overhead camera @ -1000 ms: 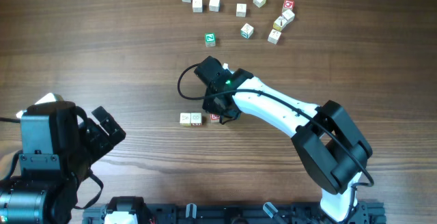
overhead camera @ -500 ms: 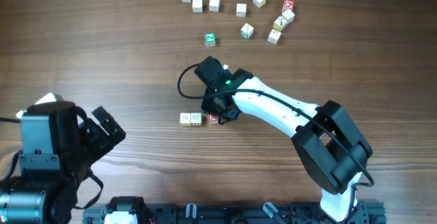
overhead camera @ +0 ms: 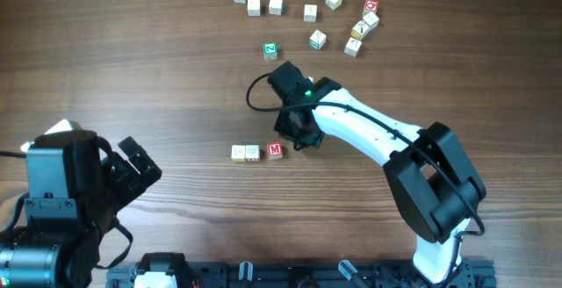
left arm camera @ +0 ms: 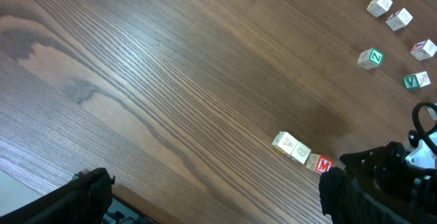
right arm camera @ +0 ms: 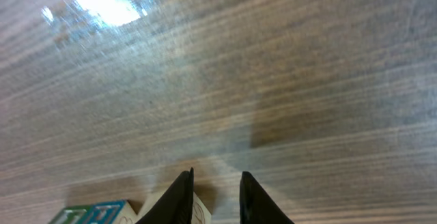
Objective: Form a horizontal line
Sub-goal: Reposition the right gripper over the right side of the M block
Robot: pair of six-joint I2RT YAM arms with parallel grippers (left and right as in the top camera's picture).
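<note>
Three small cubes lie in a straight row on the wooden table: two cream-faced ones (overhead camera: 237,152) (overhead camera: 253,152) and a red "M" cube (overhead camera: 275,150). The left wrist view shows the same row, with its red cube (left arm camera: 323,163) at the right end. My right gripper (overhead camera: 299,141) hovers just up and right of the red cube, apart from it. In the right wrist view its fingertips (right arm camera: 215,183) stand a narrow gap apart with only table between them. A cream cube (right arm camera: 199,212) shows partly behind one finger. My left gripper (overhead camera: 136,169) rests wide open at the near left.
A green-faced cube (overhead camera: 270,51) sits alone above the row. Several loose white cubes (overhead camera: 310,12) are scattered along the far edge, with a red-faced one (overhead camera: 371,6) among them. A teal-edged cube face (right arm camera: 95,214) shows at the bottom of the right wrist view.
My right gripper has lifted off the red "M" cube and moved up and right. The cube now lies uncovered at the right end of the row. The left arm has not moved.
</note>
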